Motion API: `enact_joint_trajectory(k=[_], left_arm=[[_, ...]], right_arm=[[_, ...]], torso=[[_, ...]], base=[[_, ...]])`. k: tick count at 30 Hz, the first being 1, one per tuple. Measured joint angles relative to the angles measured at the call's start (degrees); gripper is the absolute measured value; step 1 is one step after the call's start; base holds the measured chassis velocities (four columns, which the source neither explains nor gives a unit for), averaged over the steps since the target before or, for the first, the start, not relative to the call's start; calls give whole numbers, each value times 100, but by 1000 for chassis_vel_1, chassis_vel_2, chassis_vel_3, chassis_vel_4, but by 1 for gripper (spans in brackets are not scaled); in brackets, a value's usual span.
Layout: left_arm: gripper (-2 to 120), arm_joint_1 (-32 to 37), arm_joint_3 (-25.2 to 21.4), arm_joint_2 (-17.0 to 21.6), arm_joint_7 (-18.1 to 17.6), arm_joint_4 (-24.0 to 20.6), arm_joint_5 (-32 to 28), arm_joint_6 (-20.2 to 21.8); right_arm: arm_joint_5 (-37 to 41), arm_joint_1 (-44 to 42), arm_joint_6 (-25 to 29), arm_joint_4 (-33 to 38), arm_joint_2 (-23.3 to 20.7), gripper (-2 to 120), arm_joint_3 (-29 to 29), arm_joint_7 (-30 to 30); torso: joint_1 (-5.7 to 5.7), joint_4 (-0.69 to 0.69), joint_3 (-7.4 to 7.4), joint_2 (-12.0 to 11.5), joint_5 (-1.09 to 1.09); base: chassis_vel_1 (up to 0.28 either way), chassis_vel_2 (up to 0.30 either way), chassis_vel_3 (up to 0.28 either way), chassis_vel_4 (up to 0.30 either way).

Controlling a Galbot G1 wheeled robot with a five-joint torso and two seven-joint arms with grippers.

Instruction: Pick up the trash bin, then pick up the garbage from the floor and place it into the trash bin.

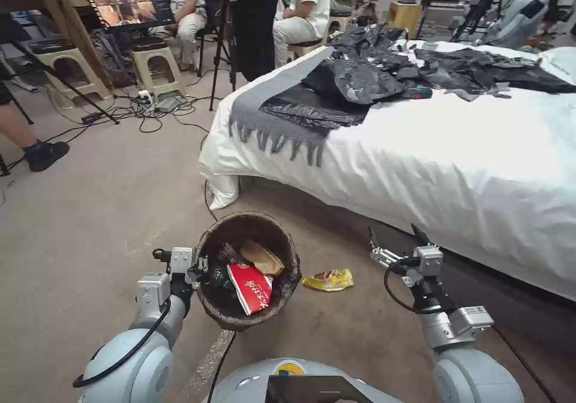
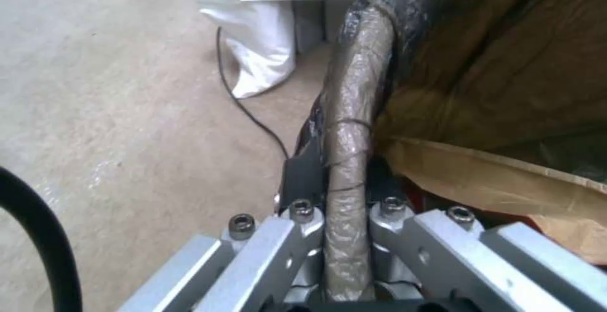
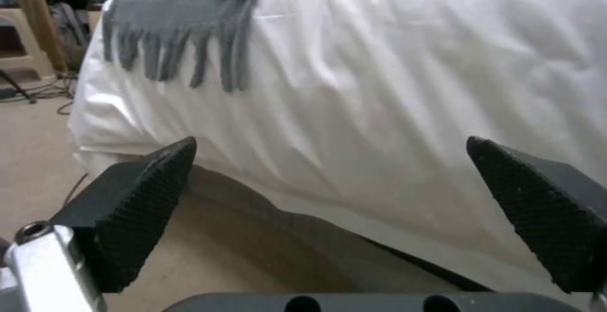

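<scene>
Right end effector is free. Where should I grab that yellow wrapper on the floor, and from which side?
Come straight down from above with the open right end effector. The yellow wrapper lies flat and crumpled on the carpet beside the bin, so there is no edge to slide under. Pinch across its raised, crinkled middle, on its narrow width, staying on the side away from the bin.

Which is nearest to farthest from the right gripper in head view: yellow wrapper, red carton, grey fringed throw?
From the open right gripper:
1. Yellow wrapper, on the floor beside the trash bin.
2. Red carton, inside the bin.
3. Grey fringed throw, on the bed's corner.
</scene>
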Motion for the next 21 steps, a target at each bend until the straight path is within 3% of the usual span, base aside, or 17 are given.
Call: enact_joint_trajectory(k=[21], left_arm=[[2,10,20,-1,6,0,21,-13]], right_arm=[[-2,-27,8,-15,-11,100,-3,-1]], torso=[[0,0,0,0,0]], base=[[65,58,68,60]])
